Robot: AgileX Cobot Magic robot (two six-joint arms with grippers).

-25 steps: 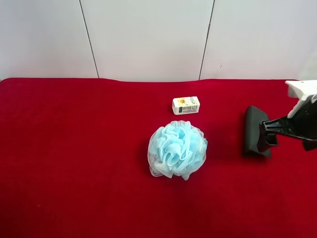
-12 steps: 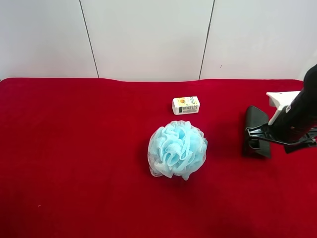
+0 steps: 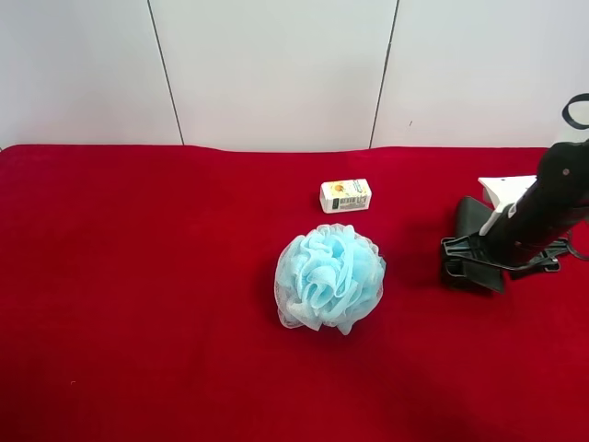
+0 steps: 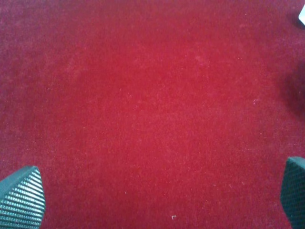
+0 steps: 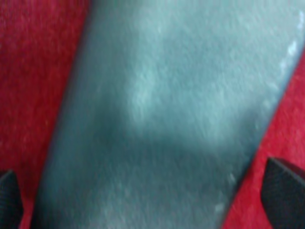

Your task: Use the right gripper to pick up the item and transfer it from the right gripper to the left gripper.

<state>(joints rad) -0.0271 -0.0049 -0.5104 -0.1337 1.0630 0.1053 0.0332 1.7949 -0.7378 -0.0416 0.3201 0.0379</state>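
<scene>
While the case (image 3: 470,219) lies flat on the red table (image 3: 138,304) at the exterior view's right, well apart from the pouf (image 3: 329,278) and box (image 3: 345,195), the right fingers (image 5: 285,191) stand wide and low on either side of it, not closed on it. Pick-up is the step in hand, I judge; the handover is not yet begun. Next these fingers must close squarely across the case, then lift it clear. The left fingers (image 4: 21,198) are spread wide too, holding nothing, over bare red cloth.
</scene>
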